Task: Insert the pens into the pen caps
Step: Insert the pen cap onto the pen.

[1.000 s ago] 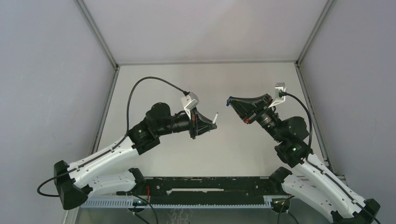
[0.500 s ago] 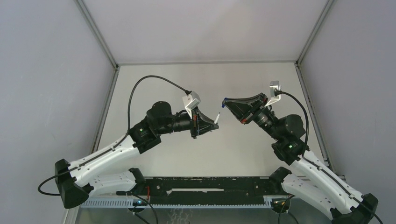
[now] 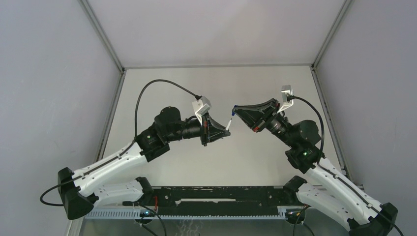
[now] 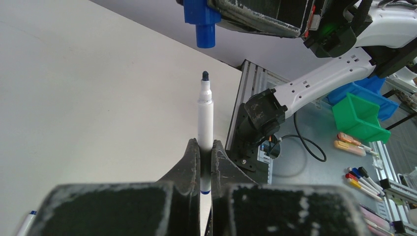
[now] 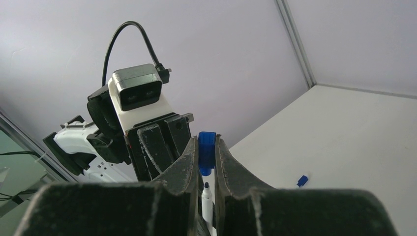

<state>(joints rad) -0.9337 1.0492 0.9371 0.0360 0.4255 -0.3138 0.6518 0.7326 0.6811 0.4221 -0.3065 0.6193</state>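
Both grippers have drawn together over the last second, chiefly the right gripper (image 3: 235, 109), which has swung leftward toward the left gripper (image 3: 226, 130), so that the gap between them in the top view is nearly closed. Left gripper: jaws clamped on the lower barrel of a white marker pen (image 4: 205, 115), which stands out beyond the fingertips with its dark nib bared. Right gripper: jaws pinched on a blue pen cap (image 5: 207, 146), whose narrower end projects from between the fingers (image 5: 189, 162) and faces the nib. Cap relative to the held pen: in line with the nib and just beyond it, with a small gap visible between the two in both wrist views; not touching. Both are held in the air above the white table (image 3: 211, 83). Second pen (image 4: 25, 223), white with a blue end: lying on the table, well to the side of the held pen, at the lower left corner of the left wrist view. Loose cap (image 5: 302, 180), blue: lying on the table, well apart from the held pen, to its right in the right wrist view.
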